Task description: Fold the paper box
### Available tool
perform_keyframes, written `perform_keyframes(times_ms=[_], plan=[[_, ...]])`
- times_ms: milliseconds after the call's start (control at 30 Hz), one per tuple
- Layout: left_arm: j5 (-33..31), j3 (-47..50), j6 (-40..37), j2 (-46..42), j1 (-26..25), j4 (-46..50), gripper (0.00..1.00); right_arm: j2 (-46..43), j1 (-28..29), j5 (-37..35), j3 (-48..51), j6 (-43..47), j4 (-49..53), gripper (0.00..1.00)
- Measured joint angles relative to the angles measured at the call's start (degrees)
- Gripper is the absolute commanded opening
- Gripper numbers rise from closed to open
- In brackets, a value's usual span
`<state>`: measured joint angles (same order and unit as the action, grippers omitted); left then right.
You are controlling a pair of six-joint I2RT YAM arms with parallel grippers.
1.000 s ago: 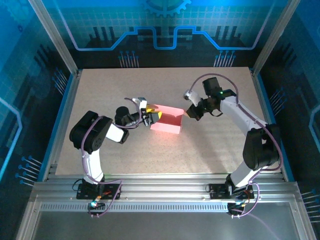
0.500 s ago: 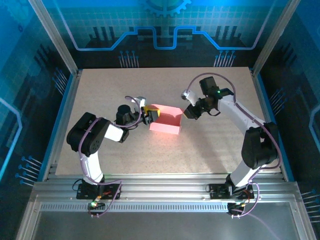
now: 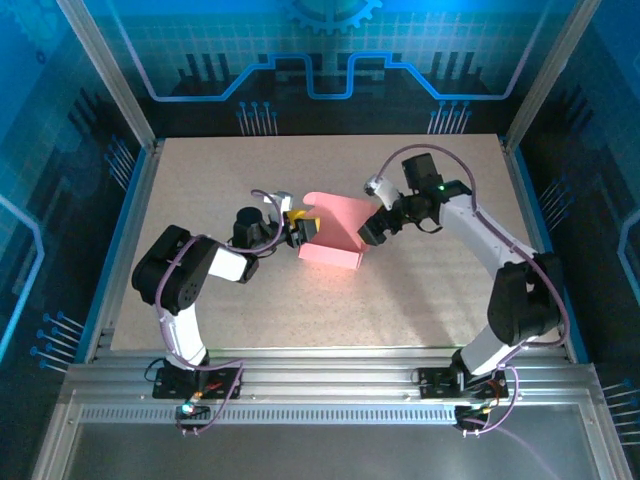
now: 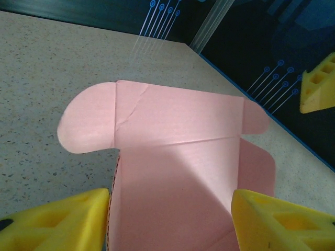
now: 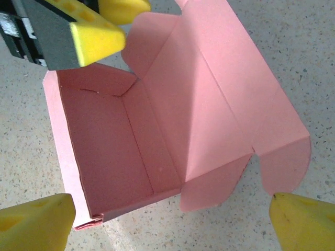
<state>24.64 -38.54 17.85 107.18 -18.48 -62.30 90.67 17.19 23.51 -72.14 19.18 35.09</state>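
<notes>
Speckled beige table [image 3: 200,310], blue-lit cage around it. From above, one pink paper box [image 3: 330,252] sits mid-table, well off every edge, with two arms meeting at it: the left gripper [image 3: 303,230] at its left end, the right gripper [image 3: 371,229] at its right.

Left wrist view: yellow fingers [image 4: 52,222] flank the box's end; pressing or just beside, I can't tell. The lid [image 4: 178,117] lies back, its two rounded tabs unfolded.

Right wrist view: jaws spread wide, holding nothing; the box's walls stand. Closing is the step, I'd say. Next, swing the lid over and tuck.
</notes>
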Motion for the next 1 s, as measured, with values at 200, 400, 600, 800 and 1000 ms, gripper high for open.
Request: perform_keyframes(times_ms=[200,400,600,800,1000], plan=[[-0.31,-0.33,-0.31,-0.46,0.00,1.68,0.64,-5.29,-1.60,-3.23,9.46,-12.26,-9.62,0.98],[-0.42,-0.31,-0.37,-0.68,-0.02,2.01,0.73,-12.17,-1.57,-11.10,15.61,-30.23,-13.00,0.97],[-0.39,1.79,0.11,-1.36,-0.04,0.50,0.93,-14.64,8.11,-18.99,19.17,-41.13,-13.77,0.97],[-0.44,3.78,0.13,-6.71,-0.07,1.44,0.97,-12.15,13.20,-24.20,20.22,-48.02,-13.73,0.95],[-0.44,5.20,0.07,-9.38,-0.07,0.35,0.96,-10.95,13.44,-25.66,20.09,-50.93,-13.73,0.93]])
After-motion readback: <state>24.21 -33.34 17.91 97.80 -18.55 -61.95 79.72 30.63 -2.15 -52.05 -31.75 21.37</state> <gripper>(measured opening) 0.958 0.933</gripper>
